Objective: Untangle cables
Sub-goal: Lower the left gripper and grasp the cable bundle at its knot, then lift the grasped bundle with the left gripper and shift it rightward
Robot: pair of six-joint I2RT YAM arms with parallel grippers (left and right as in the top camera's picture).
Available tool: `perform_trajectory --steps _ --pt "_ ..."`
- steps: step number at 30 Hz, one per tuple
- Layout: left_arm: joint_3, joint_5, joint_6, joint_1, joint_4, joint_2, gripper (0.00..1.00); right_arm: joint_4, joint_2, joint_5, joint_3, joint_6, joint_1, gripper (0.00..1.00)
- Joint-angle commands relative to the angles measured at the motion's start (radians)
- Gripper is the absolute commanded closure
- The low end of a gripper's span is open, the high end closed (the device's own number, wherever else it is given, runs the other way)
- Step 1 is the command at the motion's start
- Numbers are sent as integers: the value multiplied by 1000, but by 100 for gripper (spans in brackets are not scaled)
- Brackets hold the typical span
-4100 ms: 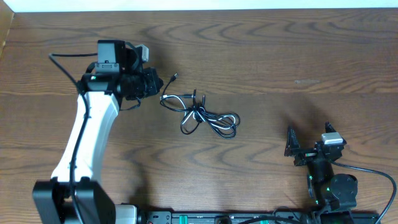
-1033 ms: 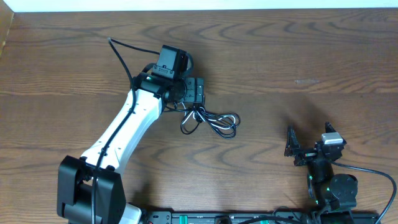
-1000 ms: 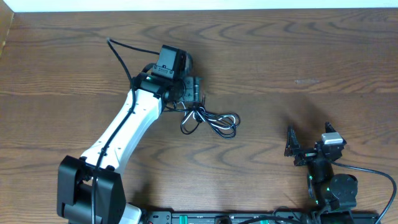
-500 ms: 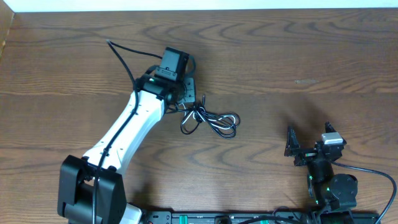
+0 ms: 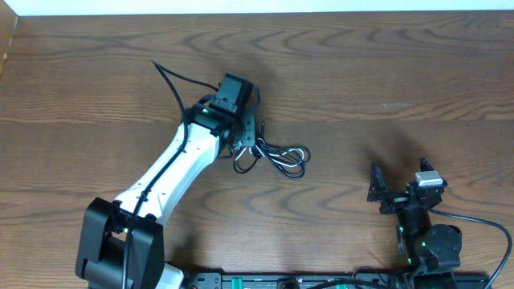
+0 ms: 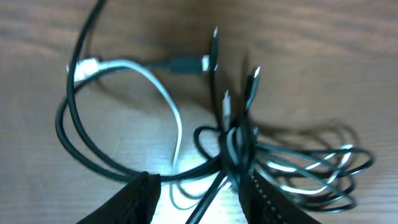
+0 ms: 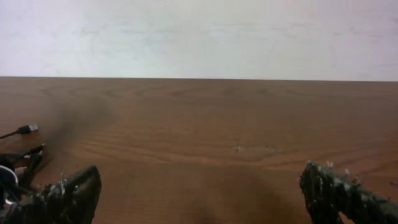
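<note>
As seen from overhead, showed left gripper (image 5: pixel 250 135) hanging over the left end of the tangled cables (image 5: pixel 281 157) in the middle of the bench (image 5: pixel 361 64); right gripper (image 5: pixel 399 189) well apart, spread wide, empty. Left wrist: found fingers (image 6: pixel 140 196) parted, astride strands without clamping them; white cable (image 6: pixel 163 93) looped within black cable (image 6: pixel 65 130). Right wrist: caught plug ends (image 7: pixel 25 129) at left edge, near one wide-set finger.

Even light, soft shadows, left wrist view blurred
</note>
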Motion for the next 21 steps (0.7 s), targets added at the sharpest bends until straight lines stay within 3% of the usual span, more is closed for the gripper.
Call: perform_trajectory --steps 1,11,16,21 --pt "-31 -16 1 0 -3 6 53 -5 -3 4 -1 1 7 1" --pt "-95 -15 -3 0 52 6 45 -5 -3 4 -1 1 7 1" --pt "-95 -4 -27 0 55 6 76 -5 -3 4 -1 1 7 1" --pt "-95 47 -35 0 71 6 80 -5 -3 4 -1 1 7 1"
